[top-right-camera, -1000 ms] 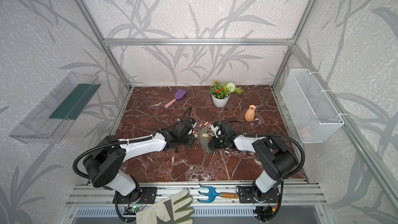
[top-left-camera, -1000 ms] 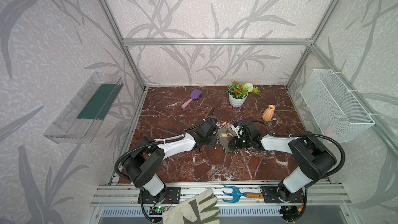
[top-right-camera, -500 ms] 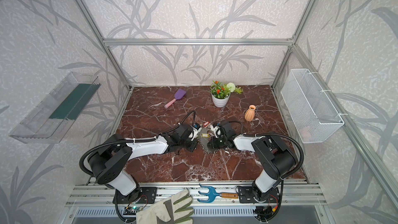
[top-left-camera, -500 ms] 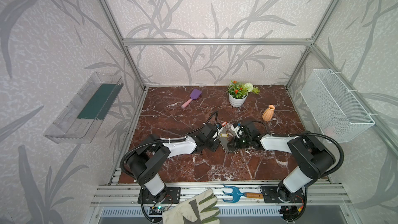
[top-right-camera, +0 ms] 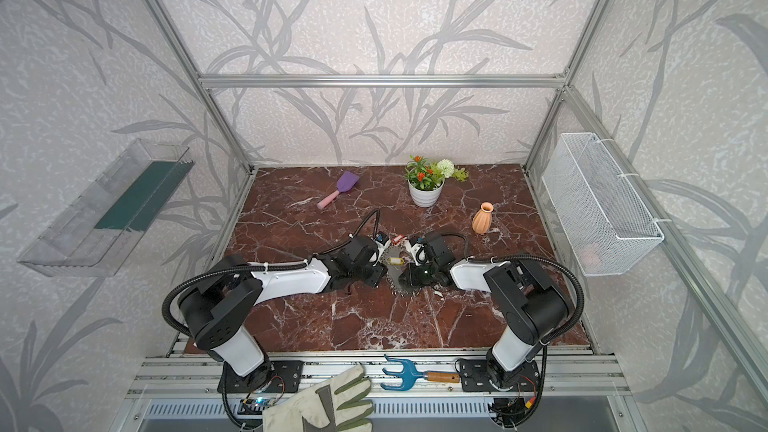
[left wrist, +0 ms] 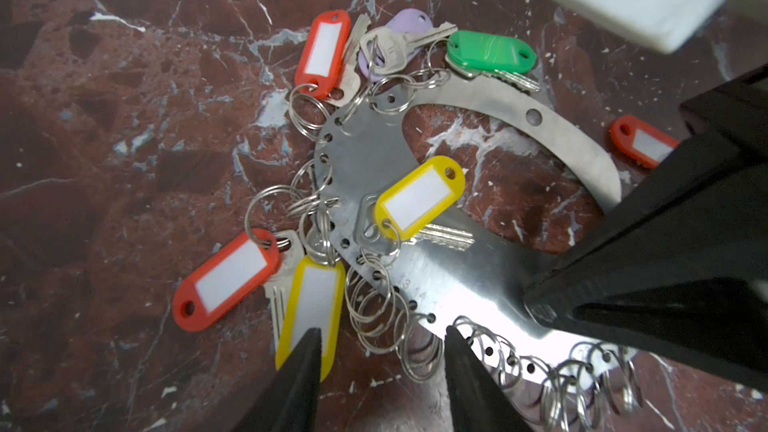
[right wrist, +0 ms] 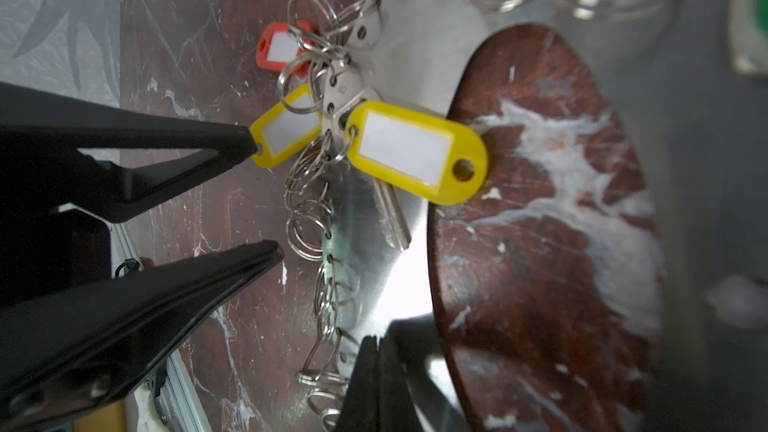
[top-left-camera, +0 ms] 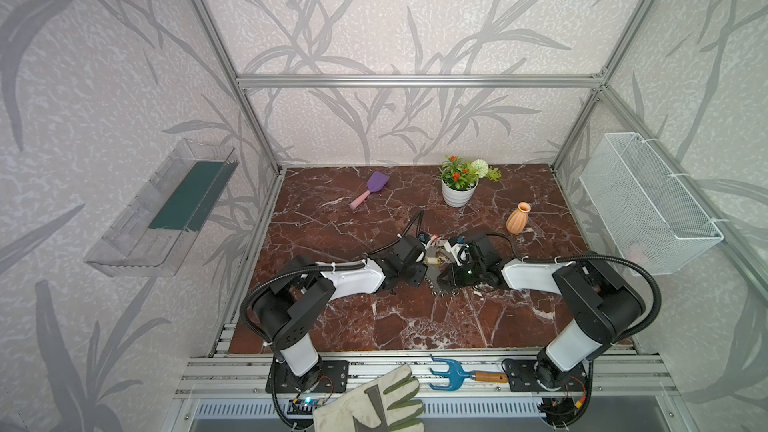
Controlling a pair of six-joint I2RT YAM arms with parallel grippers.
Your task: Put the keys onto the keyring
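Observation:
The keyring (left wrist: pixel 365 151) is a flat steel C-shaped plate on the marble, its outer edge hung with small rings. Several keys hang from those rings: red (left wrist: pixel 226 280), yellow (left wrist: pixel 311 305), another red (left wrist: pixel 322 51), lilac (left wrist: pixel 409 20) and green (left wrist: pixel 490 51). One yellow key (left wrist: pixel 419 197) lies on the plate. A lone red key (left wrist: pixel 642 145) lies apart beyond the plate's tip. My left gripper (left wrist: pixel 380 332) stands open over the ringed edge, holding nothing. My right gripper (right wrist: pixel 376 340) is shut on the plate's rim. In both top views the grippers meet at the keyring (top-left-camera: pixel 434 280) (top-right-camera: pixel 397 280).
At the back of the floor are a purple scoop (top-left-camera: pixel 370 189), a potted plant (top-left-camera: pixel 459 184) and an orange vase (top-left-camera: pixel 518 218). A glove (top-left-camera: pixel 374 403) and a blue hand rake (top-left-camera: pixel 453 374) lie on the front rail. A wire basket (top-left-camera: pixel 648 205) hangs on the right wall.
My left gripper has moved right to the keyring and its jaws have opened. The right gripper keeps its hold on the plate and has not moved.

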